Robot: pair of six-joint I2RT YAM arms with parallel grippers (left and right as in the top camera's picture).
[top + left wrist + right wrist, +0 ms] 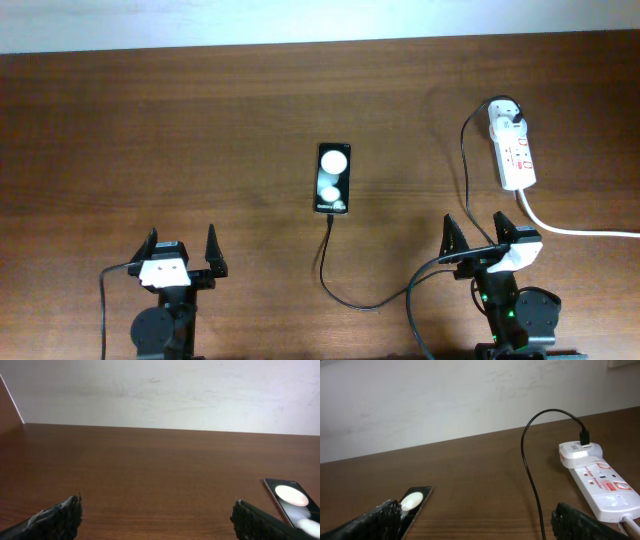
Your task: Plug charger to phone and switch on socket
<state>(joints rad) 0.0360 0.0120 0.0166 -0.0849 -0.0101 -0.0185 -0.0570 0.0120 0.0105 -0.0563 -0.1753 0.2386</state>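
Observation:
The black phone lies at the table's middle, its glossy face showing two bright round spots. It also shows in the left wrist view and the right wrist view. The thin black charger cable runs from the phone's near end, curves right past my right arm, and rises to the white plug head seated in the white socket strip, also in the right wrist view. My left gripper is open and empty at the near left. My right gripper is open and empty, near the cable.
The thick white cord leaves the strip's near end and runs off to the right. A pale wall borders the table's far edge. Part of the black cable lies between the two arms.

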